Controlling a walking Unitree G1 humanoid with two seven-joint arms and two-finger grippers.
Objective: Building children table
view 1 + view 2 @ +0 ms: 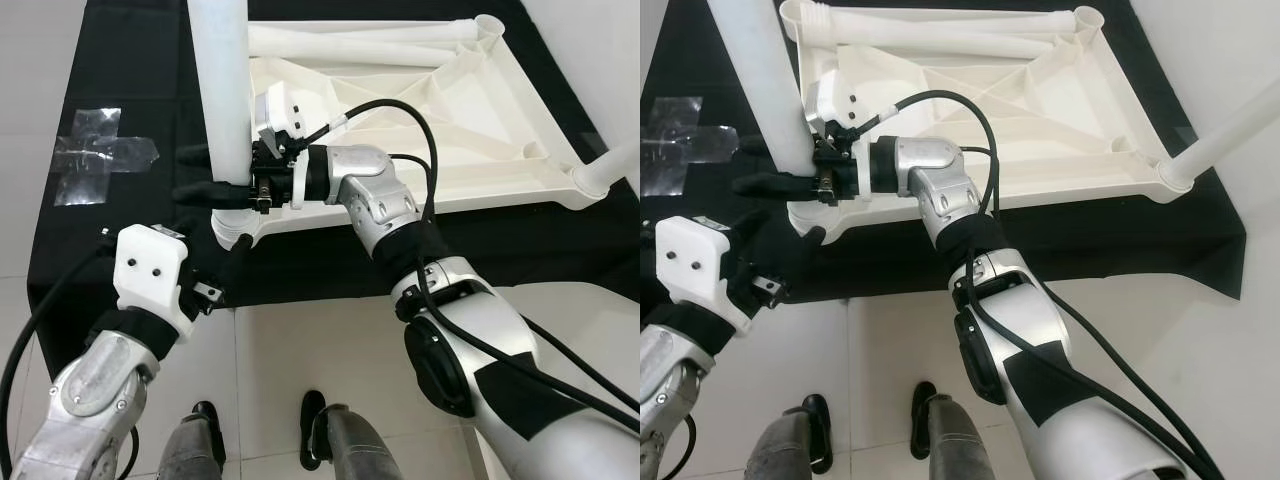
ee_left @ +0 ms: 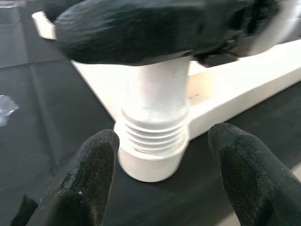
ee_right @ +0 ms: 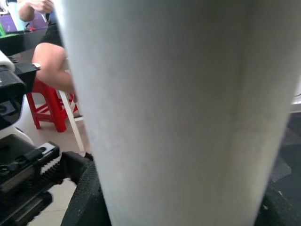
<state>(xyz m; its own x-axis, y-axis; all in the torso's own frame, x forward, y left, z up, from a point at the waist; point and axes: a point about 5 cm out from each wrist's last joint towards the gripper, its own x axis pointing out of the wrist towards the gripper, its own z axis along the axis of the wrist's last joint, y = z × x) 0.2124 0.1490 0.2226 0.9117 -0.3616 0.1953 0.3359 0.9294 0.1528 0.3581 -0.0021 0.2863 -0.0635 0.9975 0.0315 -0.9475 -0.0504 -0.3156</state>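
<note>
While the right tool (image 1: 215,172) clasps the upright white leg (image 1: 225,90) between its two black fingers, one on either side of the tube, the leg stands in the corner socket (image 2: 151,157) of the upturned white table top (image 1: 420,120). This grip, placed a little above the socket, presumably serves to steady or turn the leg about its own axis, since the left wrist view shows screw threads (image 2: 153,134) still exposed just above the socket's rim; by this sign the leg is judged not yet fully driven home.

The left tool (image 2: 162,174) hangs just short of the same socket, its fingers (image 2: 89,183) spread wide and holding nothing, one to each side of the threaded base, apparently poised to brace the joint. Seen from the head, the left tool lies on the robot's side of the socket, over the edge of the black mat (image 1: 150,60).

The table top lies underside up on the mat, so that its sockets face upward. A second leg (image 1: 1225,130) already stands at the corner to the right of the socket, and two loose legs (image 1: 360,42) lie along the top's far rim. A patch of clear tape (image 1: 95,150) lies on the mat, left of the socket. Behind the leg, in the right wrist view, a person (image 3: 49,56) sits on a red stool (image 3: 47,106).
</note>
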